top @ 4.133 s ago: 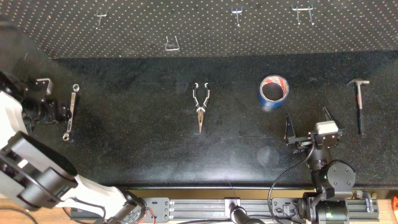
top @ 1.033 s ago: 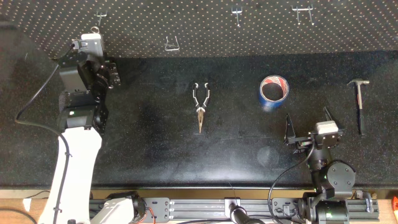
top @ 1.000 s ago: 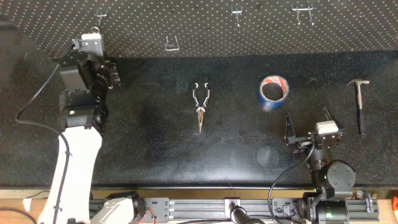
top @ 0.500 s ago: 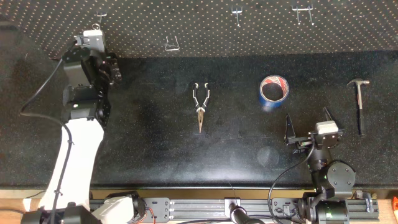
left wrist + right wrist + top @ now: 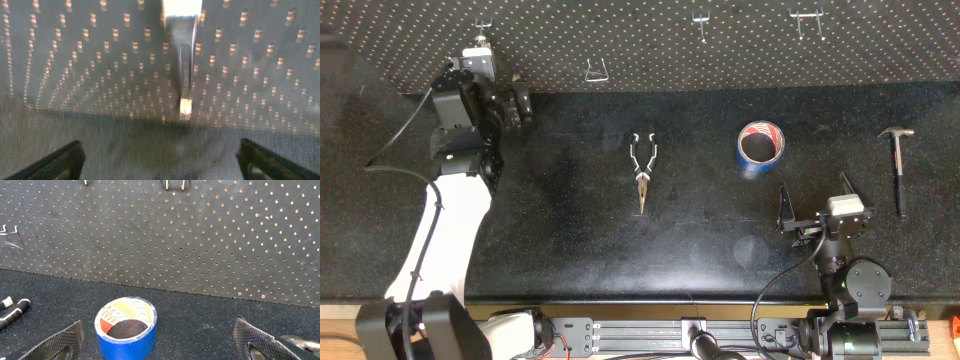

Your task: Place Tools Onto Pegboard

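Reporting on my left claw (image 5: 160, 152): it is standing wide open, gripping nothing, and facing the pegboard (image 5: 90, 60) close up at the table's (image 5: 570, 230) far left. A slim wrench (image 5: 184, 55) is hanging upright against the board straight ahead of this claw, its long axis running vertically. I am judging it hung, though I cannot tell how it is seating on its hook. Open table is lying behind the claw for backing off.

The pliers (image 5: 642, 170) are lying mid-table, to the right of this claw, with their long axis running from board to bases and the nose pointing at the bases. My left arm is looking slightly nearer to them.

My right claw (image 5: 160, 342) is likewise gaping wide and carrying nothing, facing the tape roll (image 5: 126, 327) just ahead. The hammer (image 5: 898, 160) is lying near the right edge, head toward the board. An empty wire hook (image 5: 597, 71) is waiting on the board above the pliers.
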